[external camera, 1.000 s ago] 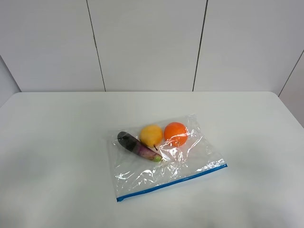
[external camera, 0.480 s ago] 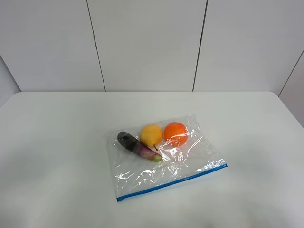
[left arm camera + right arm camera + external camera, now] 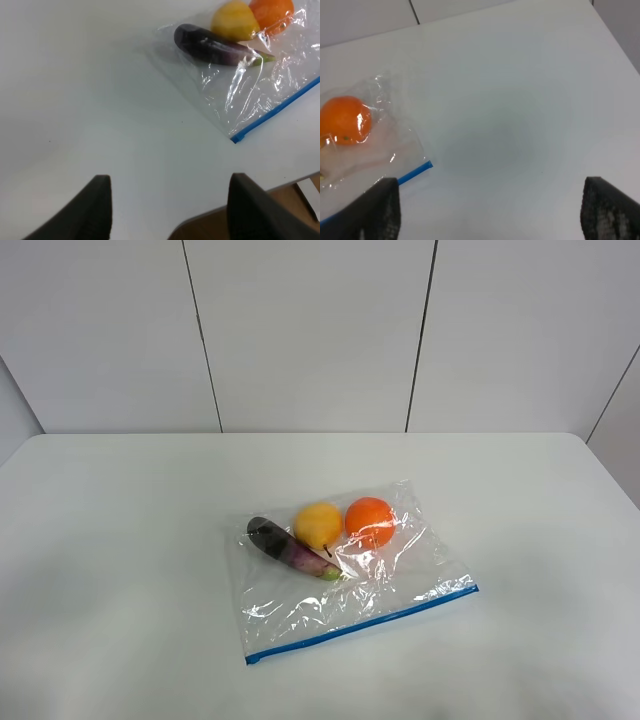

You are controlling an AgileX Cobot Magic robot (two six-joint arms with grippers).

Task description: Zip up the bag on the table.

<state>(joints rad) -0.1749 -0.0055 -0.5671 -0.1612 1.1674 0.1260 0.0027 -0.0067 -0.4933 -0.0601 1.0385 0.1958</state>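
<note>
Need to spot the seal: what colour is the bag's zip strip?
Blue zip strip, clearest in the exterior high view.

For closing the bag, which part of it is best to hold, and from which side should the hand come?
Probably best is an end of the blue zip strip, the bag's edge nearest the camera in the high view. The left hand, open, could come from above onto the strip's left end, which lies flat on the table. The fruit sits at the far edge, so nothing blocks the strip.
</note>
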